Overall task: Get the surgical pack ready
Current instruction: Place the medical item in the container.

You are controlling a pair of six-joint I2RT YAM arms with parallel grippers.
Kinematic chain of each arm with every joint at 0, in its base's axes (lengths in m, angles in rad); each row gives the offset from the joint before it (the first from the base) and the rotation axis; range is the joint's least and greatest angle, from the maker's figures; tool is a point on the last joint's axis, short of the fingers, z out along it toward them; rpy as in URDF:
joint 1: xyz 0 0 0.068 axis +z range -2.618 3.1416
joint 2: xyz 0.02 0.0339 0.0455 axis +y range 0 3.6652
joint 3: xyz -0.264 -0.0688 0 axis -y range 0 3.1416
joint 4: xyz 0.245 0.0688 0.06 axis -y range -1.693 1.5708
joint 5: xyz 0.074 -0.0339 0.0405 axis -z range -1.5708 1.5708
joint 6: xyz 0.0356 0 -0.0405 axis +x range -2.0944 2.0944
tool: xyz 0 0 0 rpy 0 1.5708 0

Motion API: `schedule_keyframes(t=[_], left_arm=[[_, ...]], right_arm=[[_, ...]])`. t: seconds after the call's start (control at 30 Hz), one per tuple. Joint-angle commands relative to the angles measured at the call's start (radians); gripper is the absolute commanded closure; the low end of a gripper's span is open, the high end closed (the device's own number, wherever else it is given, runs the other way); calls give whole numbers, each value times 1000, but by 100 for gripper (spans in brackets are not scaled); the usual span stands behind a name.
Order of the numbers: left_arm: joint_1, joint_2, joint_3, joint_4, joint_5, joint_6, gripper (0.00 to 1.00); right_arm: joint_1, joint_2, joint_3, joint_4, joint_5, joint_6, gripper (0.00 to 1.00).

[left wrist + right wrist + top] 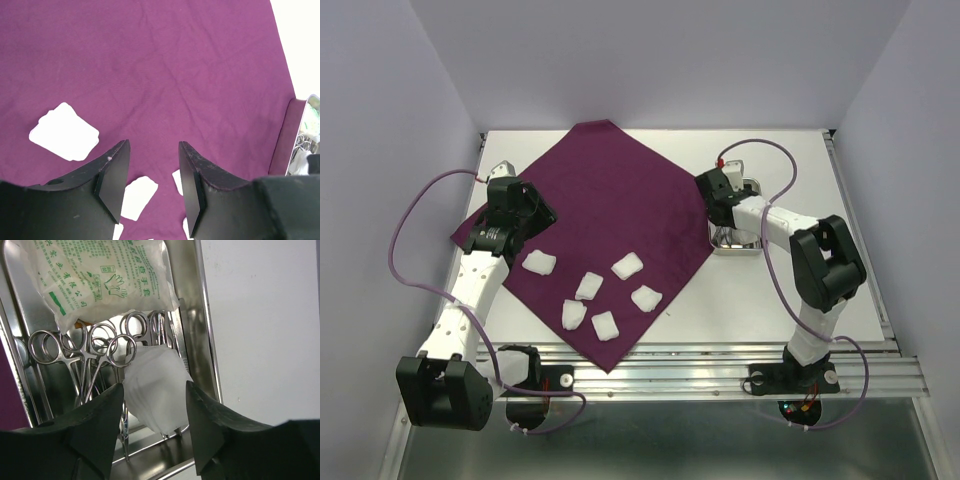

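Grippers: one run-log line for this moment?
left gripper open over purple cloth | right gripper open over steel tray | six gauze pads on cloth

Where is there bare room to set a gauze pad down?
Bare: the far half of the cloth, beyond the gauze pads; also the white table between the cloth's near-right edge and the right arm's base. Crowded: the cloth's near half, holding six pads, and the steel tray, full of forceps, a gauze stack and a glove packet.
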Motion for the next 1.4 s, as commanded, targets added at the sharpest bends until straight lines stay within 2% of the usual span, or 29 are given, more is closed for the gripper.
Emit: schedule_keyframes(t=[0.0,0.2,0.33,0.7,0.9,1.37], left_arm=[[3,-27,-12,19,-6,4,46],[3,-27,-14,19,-4,3,46],[3,-29,-15,19,-4,3,46],[3,-30,-14,17,-3,4,46],[3,-41,-17,11,-12,7,46],[3,-40,-18,15,-4,6,46]], right_arm=[[-5,7,34,2,-1,5,40],[-5,13,25,0,-4,10,38],[-5,15,13,0,-14,17,46],[-5,98,-7,-1,48,8,49],[-14,90,-24,0,85,13,52],[-33,75,-30,-3,127,2,52]])
